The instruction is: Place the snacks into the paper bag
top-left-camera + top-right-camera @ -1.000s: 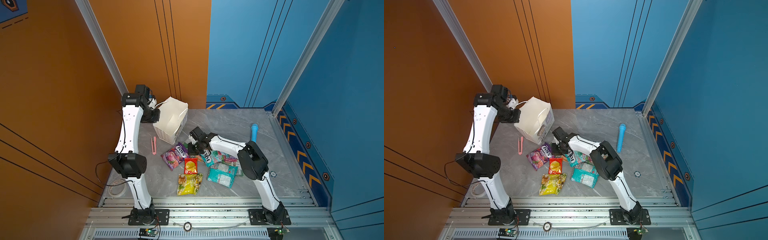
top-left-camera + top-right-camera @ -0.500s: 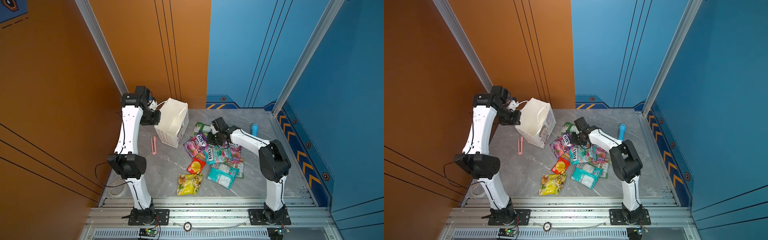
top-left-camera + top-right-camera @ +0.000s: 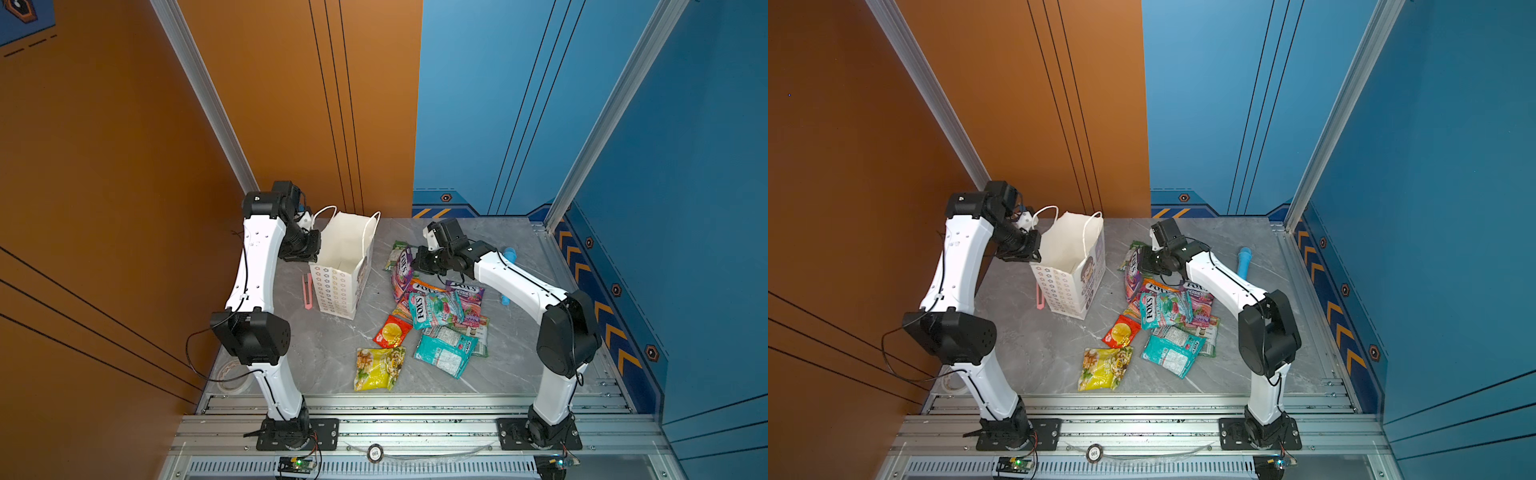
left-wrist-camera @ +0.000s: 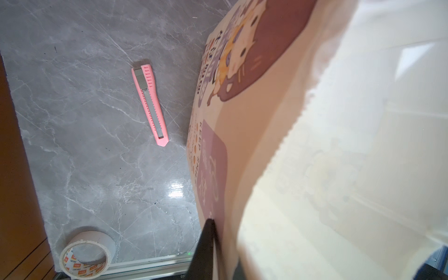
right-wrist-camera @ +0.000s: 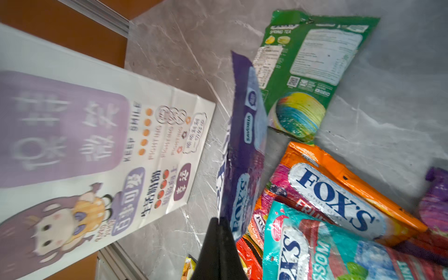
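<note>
**Snacks and paper bag on grey table**

Both top views: found paper bag [image 3: 336,286] [image 3: 1061,291] upright and open-mouthed at rear left of table [image 3: 332,353], with left gripper [image 3: 309,249] at the rim on its left side. Logged snacks [image 3: 436,309] heaped right of the bag and apart from it, and yellow packet [image 3: 378,368] alone nearer the front. Logged right gripper [image 3: 415,264] pinched on purple packet [image 3: 402,268], raised on edge at the heap's far end.

Left wrist: saw one dark finger [image 4: 206,242] against the bag's printed outer wall. Could not tell whether clamped or parted. Noted pink cutter [image 4: 150,106] and tape roll [image 4: 84,254] on the table.

Right wrist: saw fingers together on the purple packet's [image 5: 244,155] edge. Logged green packet [image 5: 315,60], orange packet [image 5: 339,194] and teal packet [image 5: 315,252] beside it.
</note>
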